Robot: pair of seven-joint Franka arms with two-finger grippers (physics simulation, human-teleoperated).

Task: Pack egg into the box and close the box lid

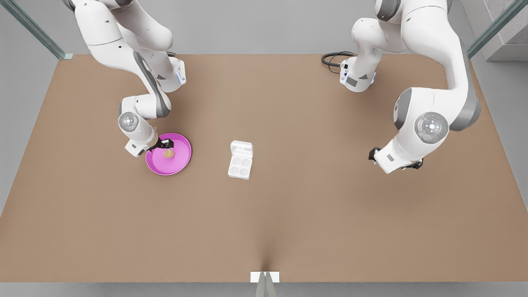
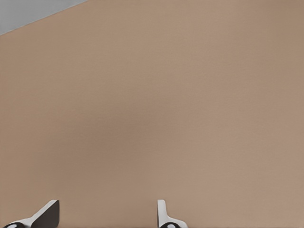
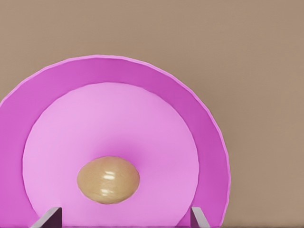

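Observation:
A tan-brown egg [image 1: 168, 153] [image 3: 108, 179] lies in the middle of a round pink plate [image 1: 183, 164] [image 3: 142, 71] at the front view's left. My right gripper [image 1: 166, 144] [image 3: 123, 219] hangs open just above the plate, its fingers spread wide on either side of the egg and not touching it. The white box [image 1: 239, 167] sits mid-table with its four cups empty and the box lid [image 1: 241, 147] folded back open. At the front view's right, my left gripper [image 1: 374, 154] [image 2: 107, 221] waits open over bare table.
The brown table [image 1: 288, 214] spreads wide around the box and plate. A black cable [image 1: 333, 60] loops at the far edge near one arm's base. A small white bracket [image 1: 264, 276] sits at the near edge.

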